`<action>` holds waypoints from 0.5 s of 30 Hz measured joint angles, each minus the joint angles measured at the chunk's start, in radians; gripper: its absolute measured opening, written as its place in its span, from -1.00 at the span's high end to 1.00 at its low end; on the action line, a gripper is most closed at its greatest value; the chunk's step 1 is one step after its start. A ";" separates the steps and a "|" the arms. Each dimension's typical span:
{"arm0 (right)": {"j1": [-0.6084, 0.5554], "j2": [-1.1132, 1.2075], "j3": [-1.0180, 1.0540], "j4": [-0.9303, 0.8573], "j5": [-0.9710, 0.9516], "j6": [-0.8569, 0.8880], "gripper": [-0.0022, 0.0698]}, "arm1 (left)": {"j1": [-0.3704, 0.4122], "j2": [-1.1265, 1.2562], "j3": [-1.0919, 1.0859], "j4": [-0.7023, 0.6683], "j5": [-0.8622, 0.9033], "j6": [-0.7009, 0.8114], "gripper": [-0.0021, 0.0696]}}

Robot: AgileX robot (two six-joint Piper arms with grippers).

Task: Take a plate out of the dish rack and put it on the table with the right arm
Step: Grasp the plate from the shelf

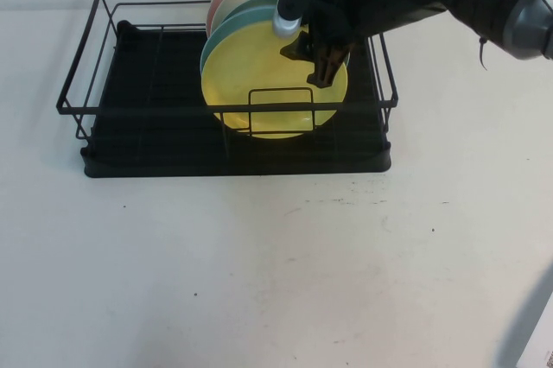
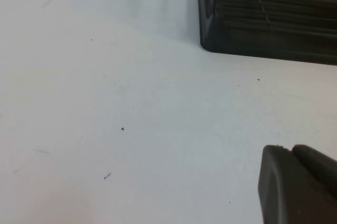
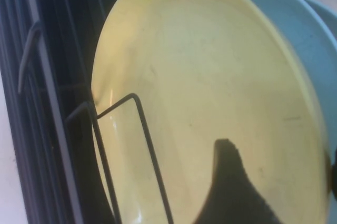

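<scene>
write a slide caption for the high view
Right gripper at the yellow plate in the black dish rack; left gripper out of view.
</scene>
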 joint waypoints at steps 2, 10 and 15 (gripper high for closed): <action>0.000 0.002 0.000 0.000 -0.008 0.000 -0.04 | 0.000 0.000 0.000 0.000 0.000 0.000 0.95; -0.002 0.009 0.000 0.000 -0.039 -0.004 -0.04 | 0.000 0.000 0.000 0.000 0.000 0.000 0.95; -0.002 0.034 0.000 0.000 -0.045 -0.004 -0.04 | 0.000 0.000 0.000 0.000 0.000 0.000 0.95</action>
